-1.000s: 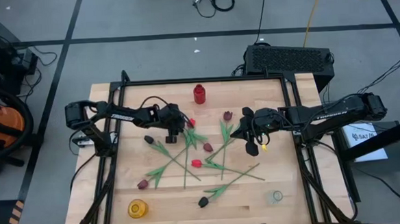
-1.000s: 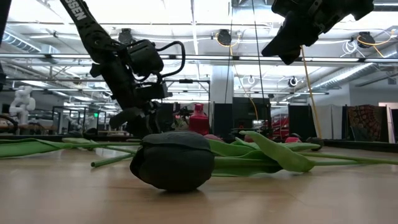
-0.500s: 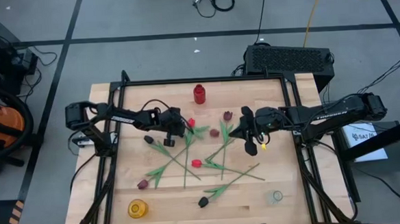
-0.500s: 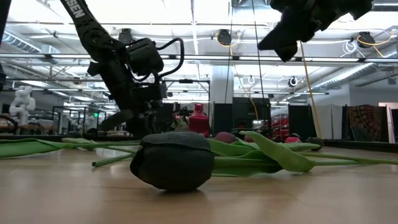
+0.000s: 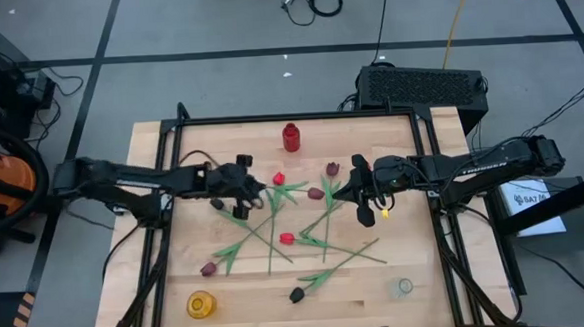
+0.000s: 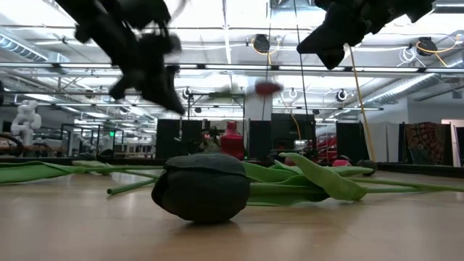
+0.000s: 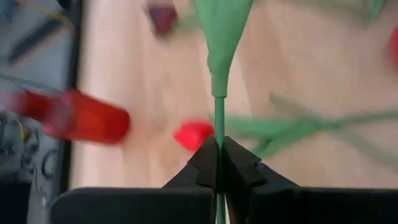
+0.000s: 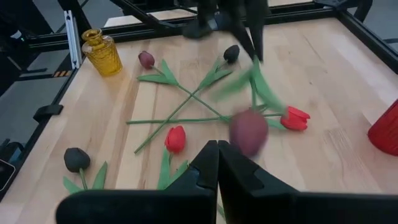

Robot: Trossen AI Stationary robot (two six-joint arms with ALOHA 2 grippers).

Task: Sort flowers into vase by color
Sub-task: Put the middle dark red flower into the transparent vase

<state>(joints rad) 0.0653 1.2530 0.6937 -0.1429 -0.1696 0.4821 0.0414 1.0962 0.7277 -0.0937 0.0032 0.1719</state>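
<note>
My left gripper [image 5: 254,189] hangs above the table's middle, shut on the thin green stem of a maroon tulip [image 5: 315,193]. The tulip's head shows blurred in the air in the low view [image 6: 268,88]. Other flowers lie with crossed stems on the wood: a red tulip [image 5: 278,178] under the held one, another red tulip [image 5: 287,239], a black tulip [image 5: 217,202], a second black tulip [image 5: 297,295], and two more maroon heads [image 5: 331,168] [image 5: 208,269]. My right gripper [image 5: 348,193] hovers shut right of the pile, touching nothing. My left gripper pinches the maroon tulip's bare stem [image 7: 219,127] between its two fingers, below the leaf [image 7: 222,31]. The fingers come slanting down from the table's left and lie along the stem. The tulip juts out past the fingertips toward the right, lifted clear of the table.
A red vase [image 5: 291,137] stands at the far middle, a yellow vase [image 5: 200,305] near left, and a clear vase [image 5: 404,288] near right. A black frame rail [image 5: 300,116] borders the table. A black tulip lies between the two near vases.
My left gripper has taken hold of the maroon tulip's stem, then risen and drawn back a little toward the table's left edge. The tulip's head first slid toward the far right, then came up off the wood. My right gripper has stayed where it was.
</note>
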